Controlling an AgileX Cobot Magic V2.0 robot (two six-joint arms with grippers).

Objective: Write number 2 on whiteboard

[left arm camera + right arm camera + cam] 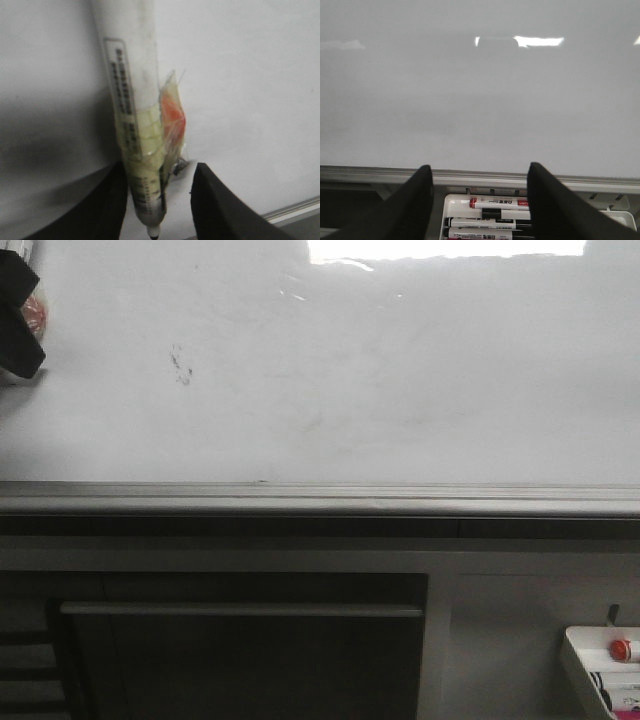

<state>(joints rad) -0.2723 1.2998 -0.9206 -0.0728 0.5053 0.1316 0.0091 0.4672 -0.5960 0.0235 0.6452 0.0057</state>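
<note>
Closest to the lens, in the left wrist view: long white marker barrel with a printed label (131, 115), wrapped in yellowish tape with an orange scrap on one side. Lies between the black fingers of the left hand (160, 210), pressed against one finger and with a gap to the other. Cannot tell whether gripped or merely strapped on. Long axis a little tilted; small dark nib at the end between the fingers, barrel running out past them over the board.

Behind it, large glossy white whiteboard (400, 390), filling the upper half of the front view. Wide open surface across the middle and right. Bright glare patch (445, 248) at the top edge, small dark smudge of specks (182, 365) toward the upper left, left hand just beside the upper-left corner. Closed off below by a grey metal ledge (320, 498) running the full width, with a dark cabinet front (240, 650) under it.

Seen only from the right wrist: right hand (480, 210) spread wide with nothing between the fingers, near the ledge and above a small white tray (455, 200) holding a red-labelled marker (497, 203) and a black-capped marker (485, 222) lying parallel to the ledge. In the front view, just that tray's corner at the lower right, neither right fingers nor nib.
</note>
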